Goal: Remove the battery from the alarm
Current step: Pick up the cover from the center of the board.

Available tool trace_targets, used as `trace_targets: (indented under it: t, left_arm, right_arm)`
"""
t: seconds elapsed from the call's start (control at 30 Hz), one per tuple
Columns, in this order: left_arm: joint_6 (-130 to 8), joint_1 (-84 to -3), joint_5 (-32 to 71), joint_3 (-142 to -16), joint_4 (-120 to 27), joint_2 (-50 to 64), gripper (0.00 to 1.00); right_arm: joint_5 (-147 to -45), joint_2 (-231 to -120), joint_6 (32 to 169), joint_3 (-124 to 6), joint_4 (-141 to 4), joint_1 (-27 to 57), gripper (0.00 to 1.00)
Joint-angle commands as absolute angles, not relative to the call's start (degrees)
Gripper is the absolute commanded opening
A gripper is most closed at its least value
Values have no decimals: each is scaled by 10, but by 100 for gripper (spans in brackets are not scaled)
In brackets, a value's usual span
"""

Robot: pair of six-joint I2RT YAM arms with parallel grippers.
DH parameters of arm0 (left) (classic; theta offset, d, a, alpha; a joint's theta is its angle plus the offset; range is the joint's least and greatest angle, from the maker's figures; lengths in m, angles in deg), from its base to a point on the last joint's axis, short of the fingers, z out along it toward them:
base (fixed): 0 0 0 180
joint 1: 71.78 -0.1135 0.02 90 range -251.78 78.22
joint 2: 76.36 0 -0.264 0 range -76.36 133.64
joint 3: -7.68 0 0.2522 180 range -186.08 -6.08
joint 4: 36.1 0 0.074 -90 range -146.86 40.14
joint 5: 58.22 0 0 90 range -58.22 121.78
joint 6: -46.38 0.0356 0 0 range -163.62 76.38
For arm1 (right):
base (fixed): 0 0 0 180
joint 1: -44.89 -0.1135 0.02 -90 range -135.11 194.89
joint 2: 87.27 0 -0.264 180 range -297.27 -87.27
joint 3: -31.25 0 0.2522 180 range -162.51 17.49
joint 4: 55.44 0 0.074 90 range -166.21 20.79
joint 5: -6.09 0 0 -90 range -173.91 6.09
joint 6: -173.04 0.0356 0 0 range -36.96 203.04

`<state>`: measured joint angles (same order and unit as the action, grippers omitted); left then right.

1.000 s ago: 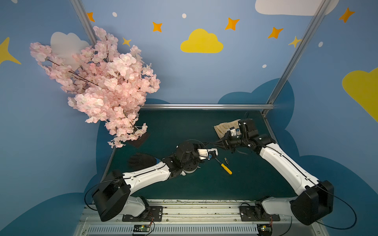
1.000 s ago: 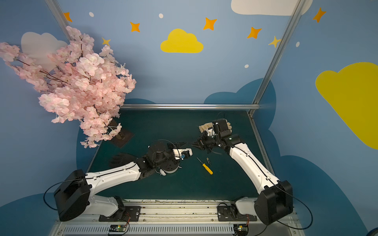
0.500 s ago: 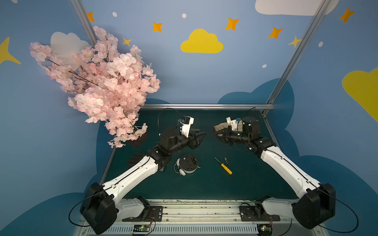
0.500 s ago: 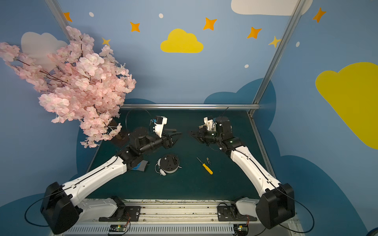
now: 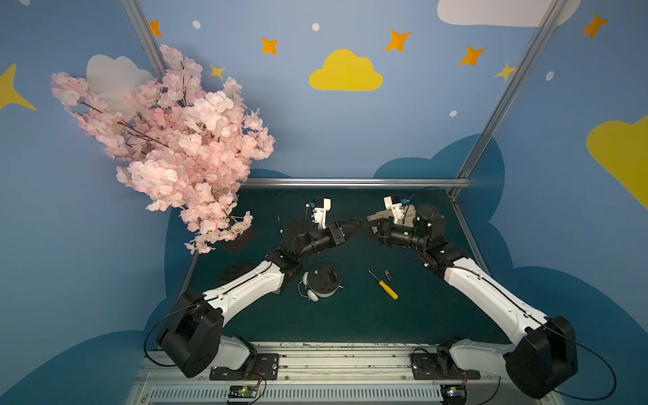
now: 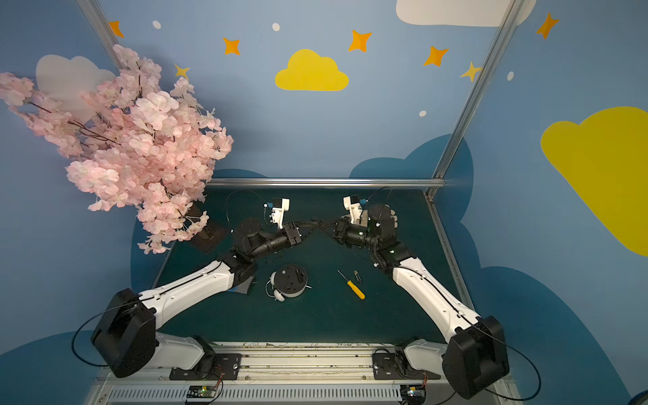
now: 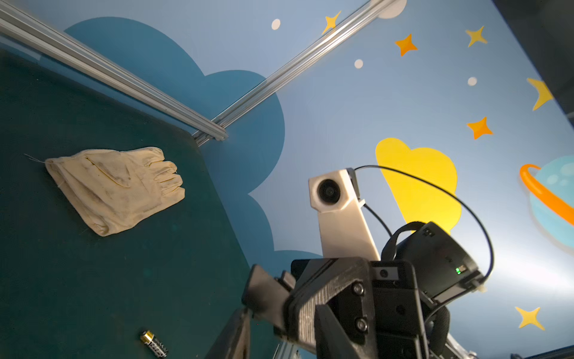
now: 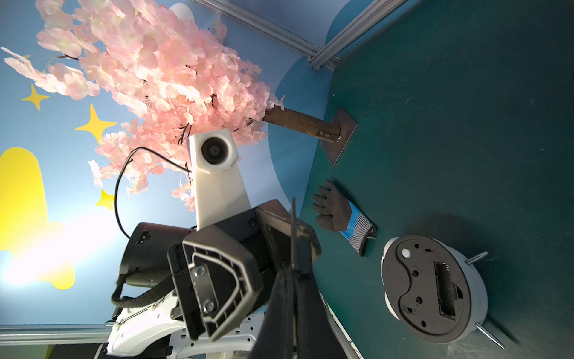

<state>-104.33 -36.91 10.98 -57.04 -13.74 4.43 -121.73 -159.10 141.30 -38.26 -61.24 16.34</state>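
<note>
Above the mat (image 5: 350, 315), right gripper (image 5: 368, 226) closed, meeting left gripper (image 5: 355, 225), opening unclear

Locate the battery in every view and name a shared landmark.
Both top views: battery on the mat beside the screwdriver, right of the alarm.
Left wrist: battery on the mat near the picture's edge, apart from the cream glove.
Right wrist: not in it.
Shared landmark: frame corner, in all but right wrist.

The battery (image 5: 387, 276) lies just beside the screwdriver (image 5: 383, 284), right of the alarm (image 5: 322, 281).
</note>
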Motion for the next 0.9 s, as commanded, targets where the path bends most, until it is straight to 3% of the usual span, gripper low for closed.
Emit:
trace_targets:
  t: [0.0,0.2,0.37,0.6,0.73,0.87]
  left_arm:
    - [-1073,-377,109,-572,-79,46,37]
    - [-1082,-377,104,-569,-72,56,26]
    - [-1079,-380,94,-567,-65,57,3]
    - [-1022,-440,-48,-573,-122,45,3]
    - [-925,-454,-142,-612,-245,32,3]
    - [-849,-454,-206,-651,-355,30,3]
  right_arm:
    - [-1228,-1573,1416,-380,-574,156,0]
    - [-1224,-1571,1418,-379,-568,152,0]
    - [-1237,-1575,1397,-377,-595,151,0]
    - [-1258,-1569,1119,-492,-974,188,35]
    - [-1247,-1578,963,-552,-1101,190,37]
    - [-1258,-1616,914,-605,-1160,176,37]
